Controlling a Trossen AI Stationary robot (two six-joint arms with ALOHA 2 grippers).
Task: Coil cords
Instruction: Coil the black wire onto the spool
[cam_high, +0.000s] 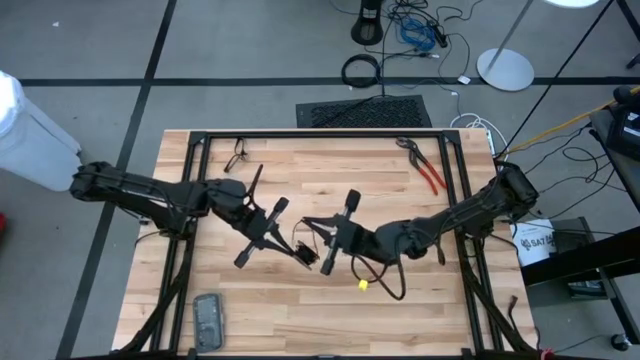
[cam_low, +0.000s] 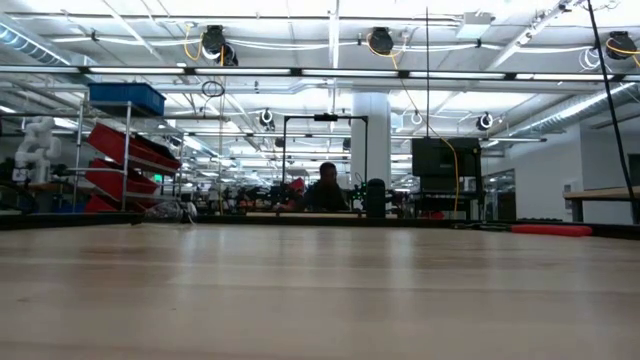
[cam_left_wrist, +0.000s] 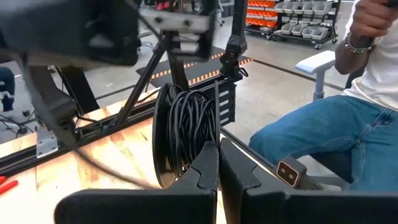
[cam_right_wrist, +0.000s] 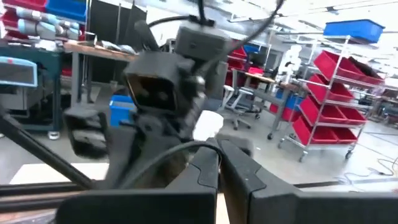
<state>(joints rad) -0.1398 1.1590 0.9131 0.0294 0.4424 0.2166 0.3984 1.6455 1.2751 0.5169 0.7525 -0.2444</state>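
A thin black cord (cam_high: 312, 226) is held up above the table's middle between my two grippers. Part of it is wound into a small coil (cam_left_wrist: 186, 124). A slack loop of my right arm's own cable hangs beside a small yellow piece (cam_high: 362, 284). My left gripper (cam_high: 303, 254) (cam_left_wrist: 219, 163) reaches in from the left and is shut at the coil. My right gripper (cam_high: 326, 238) (cam_right_wrist: 219, 163) reaches in from the right and is shut on the cord, close to the left one. Neither gripper shows in the low view. My left gripper's shut fingers (cam_left_wrist: 205, 168) meet the coil's lower edge (cam_left_wrist: 181, 169), coming nearly level from the table's left. The coil stands on edge just past the fingertips. The fingers hide how many strands they have. My right gripper pinches one strand of the cord (cam_right_wrist: 186, 147) at its fingertips, coming nearly level from the table's right. The strand leaves the fingers in a slack arc toward the left gripper. The fingers hide the contact itself.
Red-handled pliers (cam_high: 428, 168) lie at the far right. A dark flat device (cam_high: 207, 320) lies at the near left, and a small black object (cam_high: 238, 156) at the far left. A black frame (cam_high: 320, 134) edges the table. A seated person (cam_left_wrist: 323, 137) is beyond it.
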